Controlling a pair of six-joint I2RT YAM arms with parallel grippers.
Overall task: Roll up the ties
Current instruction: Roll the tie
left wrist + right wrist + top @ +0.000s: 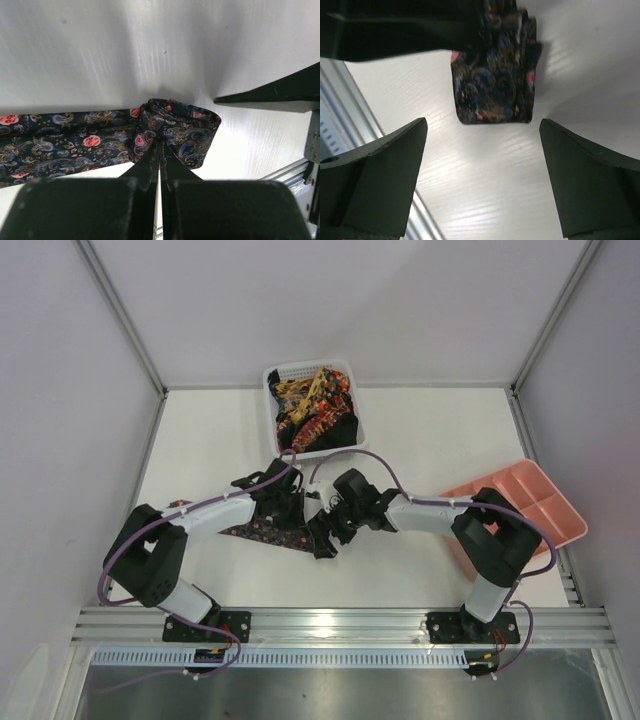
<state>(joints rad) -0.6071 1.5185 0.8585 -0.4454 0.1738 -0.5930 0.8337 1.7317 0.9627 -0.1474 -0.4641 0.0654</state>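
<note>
A flat white bench [430, 430] fills the middle of the booth, and soft, even light leaves pale streaks of sheen across its top. A plain pale grey back wall [340, 300], a matching left wall [60, 390] and a right wall [595, 370] close it in, joined by slim metal corner posts [120, 315]. Along the near edge runs a ribbed aluminium rail [340, 623], then a white slotted strip [340, 657], then a brushed grey metal sheet [340, 695].

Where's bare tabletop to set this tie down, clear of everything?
Bare table lies between the white basket and the pink tray, and left of the basket toward the wall. Crowded: the middle, where the left gripper, shut on the tie, meets the open right gripper.
</note>
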